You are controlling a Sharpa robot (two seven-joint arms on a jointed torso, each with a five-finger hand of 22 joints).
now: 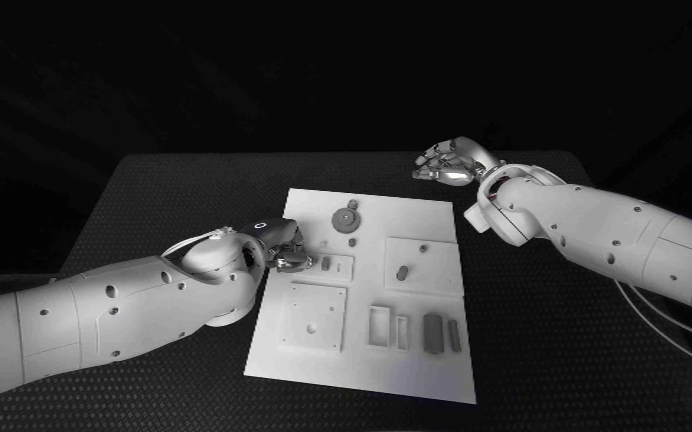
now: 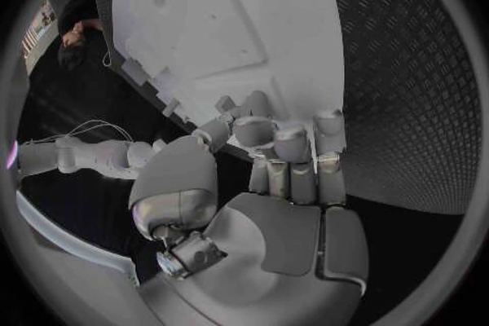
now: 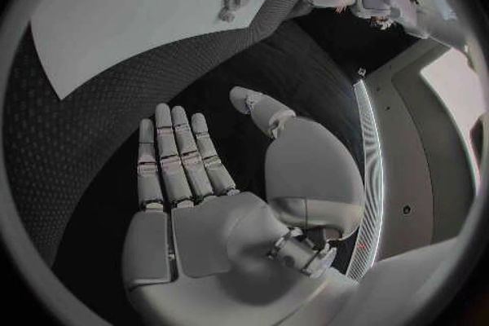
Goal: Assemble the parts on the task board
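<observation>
While several parts (image 1: 433,333) lie loose on the task board (image 1: 433,224), assembly looks barely begun; left hand (image 1: 284,249) curls at its left edge, grasp unclear, right hand (image 1: 450,165) released

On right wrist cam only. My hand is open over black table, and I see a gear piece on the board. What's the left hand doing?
Observer: The left hand is at the task board's left edge with its fingers curled over the rim. I cannot tell whether it holds a part.
Operator: Anything at the board's near end?
Observer: Two dark bar pieces lie side by side near the right edge.
Operator: Where's my hand relative to the board?
Observer: The right hand is off the board, just beyond its far right corner.
</observation>
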